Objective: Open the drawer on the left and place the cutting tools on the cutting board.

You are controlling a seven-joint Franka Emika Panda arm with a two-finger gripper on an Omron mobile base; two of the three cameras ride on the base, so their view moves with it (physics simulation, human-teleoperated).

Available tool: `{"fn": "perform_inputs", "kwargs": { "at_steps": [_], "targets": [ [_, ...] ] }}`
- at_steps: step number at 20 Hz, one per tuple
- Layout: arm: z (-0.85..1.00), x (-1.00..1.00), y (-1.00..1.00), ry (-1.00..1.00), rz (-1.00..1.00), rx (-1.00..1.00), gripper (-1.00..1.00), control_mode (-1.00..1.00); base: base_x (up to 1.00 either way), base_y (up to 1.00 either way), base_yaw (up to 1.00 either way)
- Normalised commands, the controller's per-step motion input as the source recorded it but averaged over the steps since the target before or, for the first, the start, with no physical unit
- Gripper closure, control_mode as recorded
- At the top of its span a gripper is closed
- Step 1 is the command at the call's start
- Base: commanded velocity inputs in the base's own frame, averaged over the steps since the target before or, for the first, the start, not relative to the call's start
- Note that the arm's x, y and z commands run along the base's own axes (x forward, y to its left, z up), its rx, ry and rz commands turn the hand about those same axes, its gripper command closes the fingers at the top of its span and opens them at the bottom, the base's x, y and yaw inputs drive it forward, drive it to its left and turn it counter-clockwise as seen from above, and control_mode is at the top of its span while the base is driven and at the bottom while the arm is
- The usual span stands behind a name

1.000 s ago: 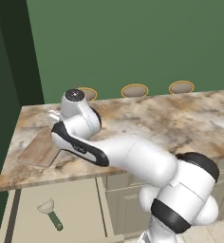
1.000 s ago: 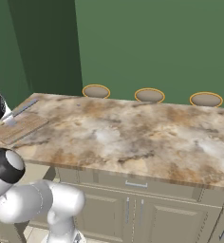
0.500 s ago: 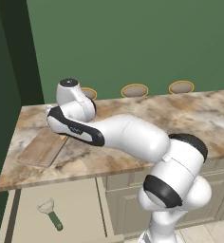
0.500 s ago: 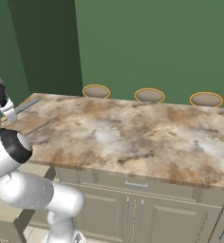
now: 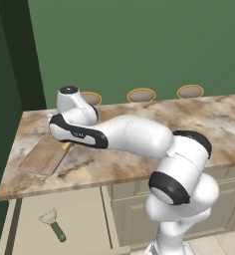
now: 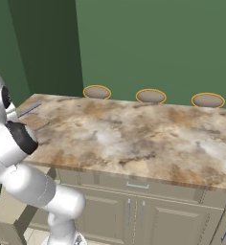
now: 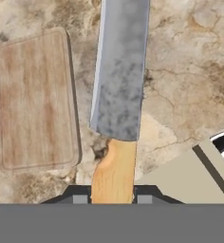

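fingers (image 7: 113, 198) at the frame's bottom grip a knife (image 7: 118, 85) by its orange handle; board (image 7: 35, 99) at left on the surface (image 7: 190, 71).

The white arm rises from its base and folds sharply at a dark elbow joint, then reaches out leftward in a long, near-level forearm. The wrist turns down at the far end — the hand points at the surface below. The gripper (image 7: 113, 198) is clamped on the knife (image 7: 117, 95) by its orange handle, one dark finger on each side, blade running straight ahead of the fingertips.
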Motion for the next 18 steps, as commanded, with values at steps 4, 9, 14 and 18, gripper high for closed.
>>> {"fn": "perform_inputs", "kwargs": {
  "at_steps": [4, 9, 14, 18],
  "targets": [
    [-0.17, 0.16, 0.19, 0.03, 0.0, -0.01, 1.0, -1.0, 0.0, 0.0, 0.0],
    [-0.15, 0.18, 0.37, 0.01, 0.0, 0.0, 1.0, -1.0, 0.0, 0.0, 0.0],
    [-0.21, 0.19, 0.3, 0.01, 0.0, 0.0, 1.0, -1.0, 0.0, 0.0, 0.0],
    [-0.31, 0.16, 0.02, 0.0, 0.0, 0.0, 1.0, -1.0, 0.0, 0.0, 0.0]
  ]
}}
